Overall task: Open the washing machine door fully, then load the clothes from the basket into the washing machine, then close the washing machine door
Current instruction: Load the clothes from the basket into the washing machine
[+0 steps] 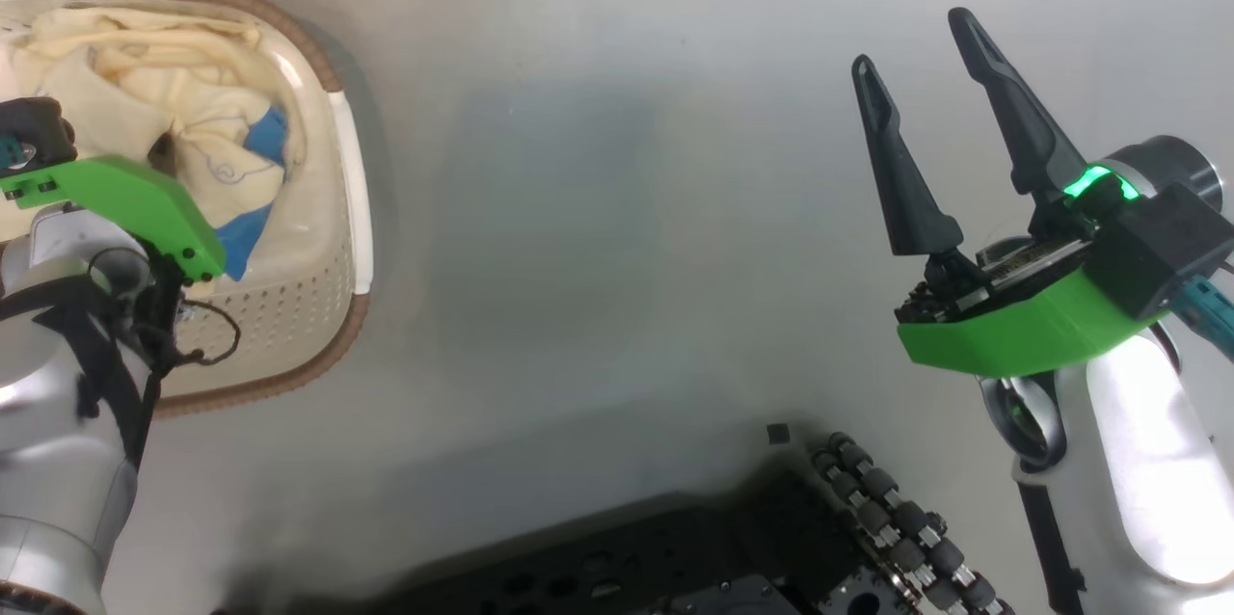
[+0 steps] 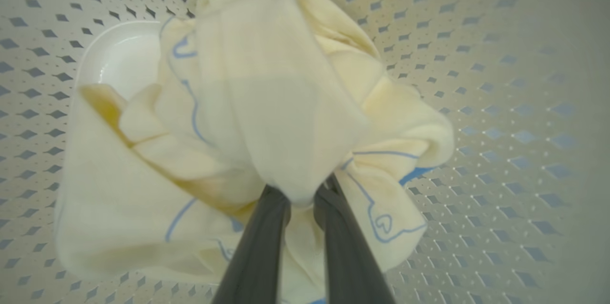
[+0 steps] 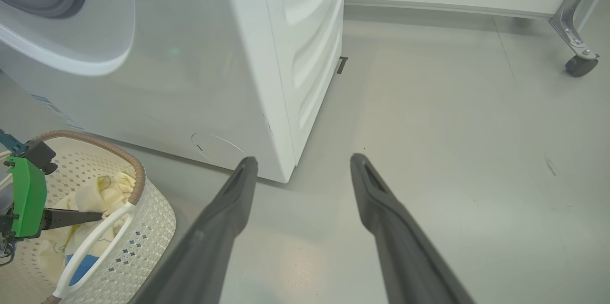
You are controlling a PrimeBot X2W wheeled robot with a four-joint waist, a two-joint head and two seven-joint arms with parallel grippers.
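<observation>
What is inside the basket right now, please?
The basket holds cream-yellow clothes with blue patches, with the left gripper pinching a fold. The fabric hides whatever lies beneath it.

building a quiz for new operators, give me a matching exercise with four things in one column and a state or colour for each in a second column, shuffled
1. left hand
2. right hand
3. basket
4. washing machine

a. white front and side
b. open, over the floor
c. shut on the clothes
d. cream with a brown rim

Pairs: 1-c, 2-b, 3-d, 4-a
</observation>
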